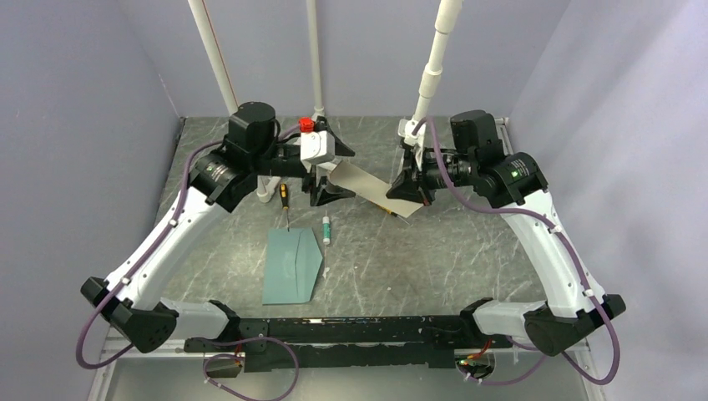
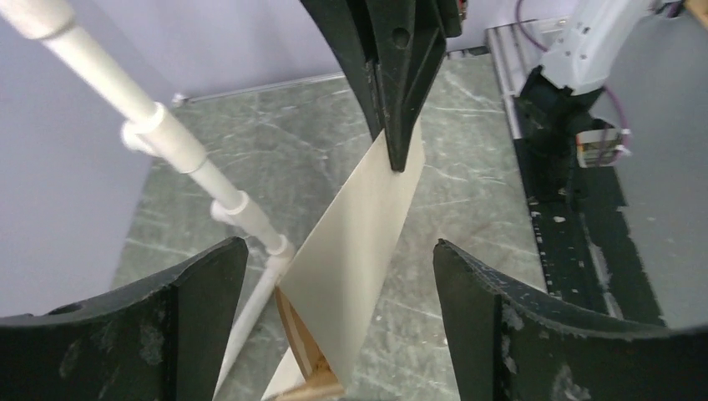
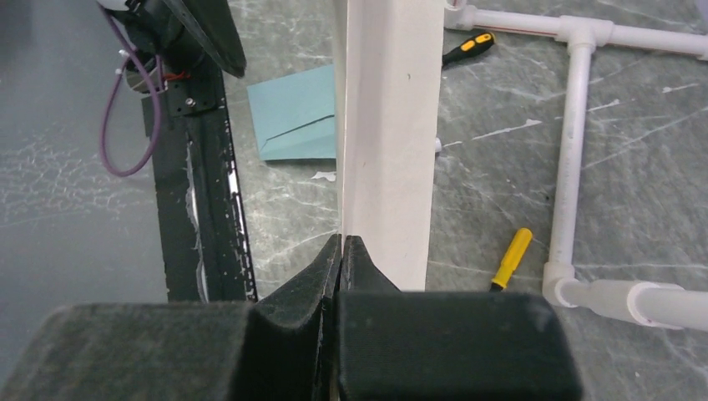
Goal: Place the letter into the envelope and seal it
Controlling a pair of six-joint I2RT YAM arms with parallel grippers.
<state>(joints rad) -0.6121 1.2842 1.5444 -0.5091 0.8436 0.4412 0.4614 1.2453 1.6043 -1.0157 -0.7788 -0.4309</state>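
The right gripper (image 3: 342, 244) clamps one end of the airborne letter (image 1: 367, 185); the other end sits between the parted jaws of the left gripper (image 2: 336, 246). The envelope (image 1: 292, 266) lies flat at the letter's seven o'clock.

The table (image 1: 417, 267) carries one teal envelope (image 1: 292, 266), one small white tube (image 1: 326, 228) at its 1 o'clock, and two screwdrivers: a black-and-yellow screwdriver (image 1: 285, 197) at 12 o'clock and a yellow-handled screwdriver (image 3: 511, 257) toward 2 o'clock. There are also one tan letter (image 1: 367, 188), two claws, the left claw (image 2: 338, 243) and the right claw (image 3: 342, 242), and three white pipes (image 1: 213, 58).
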